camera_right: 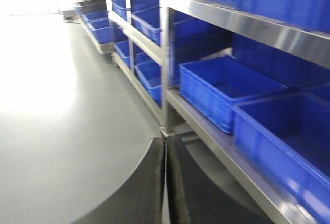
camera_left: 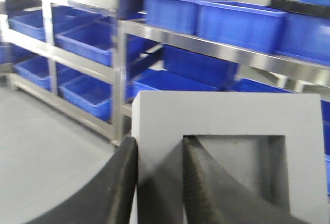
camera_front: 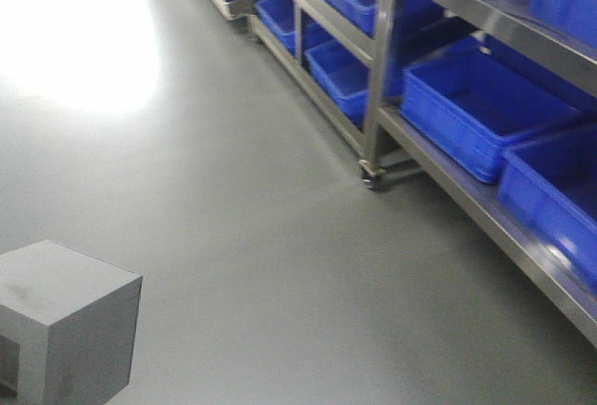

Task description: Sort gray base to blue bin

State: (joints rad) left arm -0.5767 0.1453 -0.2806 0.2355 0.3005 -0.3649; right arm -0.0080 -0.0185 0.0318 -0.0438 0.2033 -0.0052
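Observation:
The gray base [camera_front: 65, 330] is a matte gray cube at the bottom left of the front view, held above the floor. In the left wrist view its recessed face [camera_left: 227, 115] fills the lower right. My left gripper [camera_left: 160, 139] is shut on the base's wall, one finger outside and the other finger [camera_left: 201, 182] inside the square recess. My right gripper [camera_right: 165, 140] is shut with nothing in it, hanging over the floor beside the rack. Several blue bins stand on the shelves; a large open one [camera_front: 448, 130] is nearest, and I cannot tell which is the task's bin.
A steel shelf rack [camera_front: 381, 69] on casters [camera_front: 372, 177] runs along the right side, with blue crates on both levels. The smooth gray floor [camera_front: 233, 237] stretches to the left, with a bright glare [camera_front: 75, 32] at the far left.

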